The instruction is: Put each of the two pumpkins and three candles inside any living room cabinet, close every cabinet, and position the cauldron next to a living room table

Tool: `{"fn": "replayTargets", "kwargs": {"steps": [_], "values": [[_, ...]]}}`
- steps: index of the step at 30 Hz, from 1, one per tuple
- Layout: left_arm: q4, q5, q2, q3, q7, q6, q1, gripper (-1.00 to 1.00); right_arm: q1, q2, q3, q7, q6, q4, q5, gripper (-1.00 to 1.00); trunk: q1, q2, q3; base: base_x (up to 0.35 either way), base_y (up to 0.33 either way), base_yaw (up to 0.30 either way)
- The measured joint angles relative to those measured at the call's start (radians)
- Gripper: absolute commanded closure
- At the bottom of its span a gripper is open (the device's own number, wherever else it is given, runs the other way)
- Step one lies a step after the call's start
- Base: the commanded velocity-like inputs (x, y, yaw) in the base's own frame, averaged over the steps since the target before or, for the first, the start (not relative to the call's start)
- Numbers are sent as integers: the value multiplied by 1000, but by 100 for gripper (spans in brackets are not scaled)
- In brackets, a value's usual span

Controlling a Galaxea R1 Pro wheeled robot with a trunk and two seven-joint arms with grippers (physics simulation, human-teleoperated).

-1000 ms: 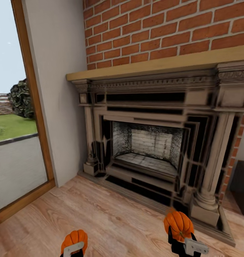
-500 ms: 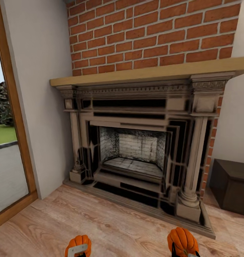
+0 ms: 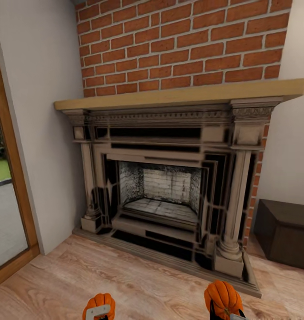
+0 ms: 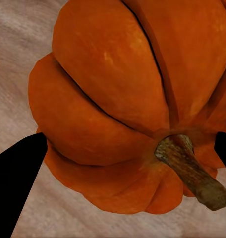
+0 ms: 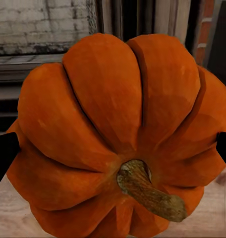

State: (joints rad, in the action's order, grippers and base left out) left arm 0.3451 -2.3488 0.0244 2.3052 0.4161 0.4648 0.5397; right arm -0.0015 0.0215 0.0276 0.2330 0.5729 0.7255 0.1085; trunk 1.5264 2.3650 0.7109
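Observation:
Two bright orange ribbed pumpkins are held up in front of me. My left gripper (image 3: 98, 314) is shut on one pumpkin (image 3: 98, 303) at the bottom edge of the head view; the left wrist view shows that pumpkin (image 4: 118, 89) close up, between dark fingertips (image 4: 16, 178). My right gripper (image 3: 224, 314) is shut on the other pumpkin (image 3: 222, 297), which appears with its brown stem in the right wrist view (image 5: 108, 114). A dark brown low cabinet (image 3: 285, 238) stands against the wall at the right. Candles and cauldron are out of view.
A carved stone fireplace (image 3: 165, 186) with a wooden mantel (image 3: 178, 94) and a brick chimney breast stands straight ahead. A glass door with a wooden frame (image 3: 12, 186) is at the left. Light wooden floor (image 3: 138, 284) lies between me and the hearth.
The camera has turned to the right: the fireplace and the window slid left in the picture and the dark cabinet came into sight. Both pumpkins stay held.

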Motion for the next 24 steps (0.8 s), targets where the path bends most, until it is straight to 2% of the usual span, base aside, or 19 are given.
{"fn": "replayTargets", "kwargs": {"steps": [8,16,24], "values": [[0,-3,0,0,0,0,0,100,0,20,-1,1,-10,-2,9,100,-31,-56,-20,0,0,-226],[0,-2,0,0,-1,0,0,100,0,22,-3,1,-20,-2,10,100,-61,-112,-35,0,0,-173],[1,-4,2,0,-1,3,0,100,0,22,-3,-1,-37,-6,7,100,-61,-112,-24,0,0,-134]]}}
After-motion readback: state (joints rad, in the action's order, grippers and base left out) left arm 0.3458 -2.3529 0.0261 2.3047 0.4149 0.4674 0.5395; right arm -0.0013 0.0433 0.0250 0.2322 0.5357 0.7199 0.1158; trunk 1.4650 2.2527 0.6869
